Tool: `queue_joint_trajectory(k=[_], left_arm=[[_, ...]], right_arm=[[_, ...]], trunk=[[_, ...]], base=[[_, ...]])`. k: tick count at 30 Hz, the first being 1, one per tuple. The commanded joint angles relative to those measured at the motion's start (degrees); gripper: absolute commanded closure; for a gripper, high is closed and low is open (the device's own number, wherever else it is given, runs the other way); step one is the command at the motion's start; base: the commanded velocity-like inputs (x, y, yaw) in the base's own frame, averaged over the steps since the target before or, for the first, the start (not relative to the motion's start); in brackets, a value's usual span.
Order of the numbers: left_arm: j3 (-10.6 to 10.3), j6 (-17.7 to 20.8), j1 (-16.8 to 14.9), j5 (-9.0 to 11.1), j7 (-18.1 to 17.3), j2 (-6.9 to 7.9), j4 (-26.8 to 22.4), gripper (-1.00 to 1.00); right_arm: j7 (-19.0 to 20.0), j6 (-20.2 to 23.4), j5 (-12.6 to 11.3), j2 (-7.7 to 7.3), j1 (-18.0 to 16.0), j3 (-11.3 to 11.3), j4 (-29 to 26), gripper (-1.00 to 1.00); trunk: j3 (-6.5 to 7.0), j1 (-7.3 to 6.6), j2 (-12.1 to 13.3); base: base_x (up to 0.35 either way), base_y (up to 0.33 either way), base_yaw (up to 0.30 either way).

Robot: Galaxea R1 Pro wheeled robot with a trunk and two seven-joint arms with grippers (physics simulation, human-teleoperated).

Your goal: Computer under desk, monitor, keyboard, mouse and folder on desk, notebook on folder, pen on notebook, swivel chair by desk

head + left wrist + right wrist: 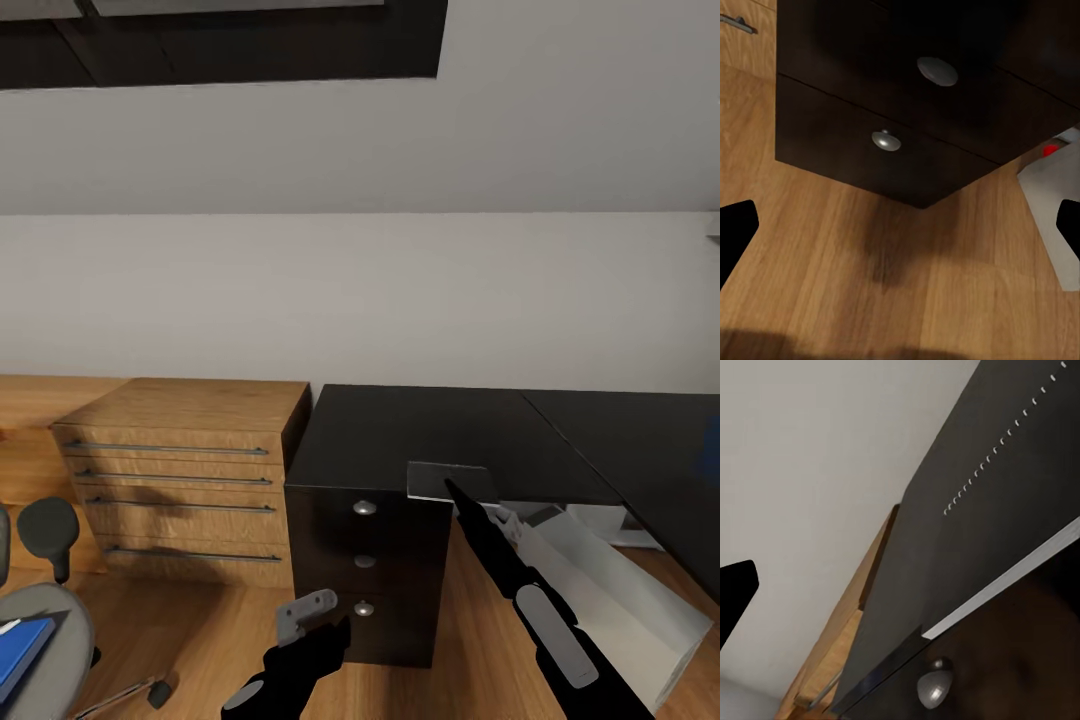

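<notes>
The desk [440,430] stands against the back wall [360,300], its drawers [365,560] at its left end. The wooden drawer chest [185,480] sits just left of the desk — touching or nearly so. The computer [610,590] stands on the floor [200,630] under the desk, right of the drawers. The swivel chair [40,610] is at far left — the folder [20,650] lies on its seat.

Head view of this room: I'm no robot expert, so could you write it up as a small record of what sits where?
desk: black L-shaped top, drawers with round silver knobs
wooden drawer chest: directly left of the desk
swivel chair: lower left corner, partly in frame
folder: blue, lying on the chair seat
computer: light grey case, low beside the right arm, partly under the desk top
left gripper: open, low in front of the drawers
right gripper: at the desk's front edge; open or shut unclear
</notes>
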Motion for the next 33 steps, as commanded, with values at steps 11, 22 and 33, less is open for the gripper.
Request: queue_joint_trajectory(k=[11,22,33], left_arm=[[3.22,0.35,-0.07,0.19,0.19,0.07,-0.04,-1.0],[4.72,0.38,-0.07,0.44,0.12,-0.09,4.82,-1.0],[-1.09,0.26,-0.07,0.28,-0.08,-0.38,23.15,-1.0]], right_arm=[[0.11,-0.23,-0.56,0.19,-0.04,0.1,4.83,-1.0],[-0.5,-2.33,0.18,0.28,-0.04,0.39,13.18,-1.0],[-0.42,-29.95,20.26,3.85,-0.04,0.64,41.87,-1.0]], trunk=[[-0.06,-0.01,-0.03],[0.12,-0.23,0.37],[2.09,-2.64,4.78]], base=[[-0.094,0.0,0.0],[-0.032,0.0,0.0],[0.0,0.0,0.0]])
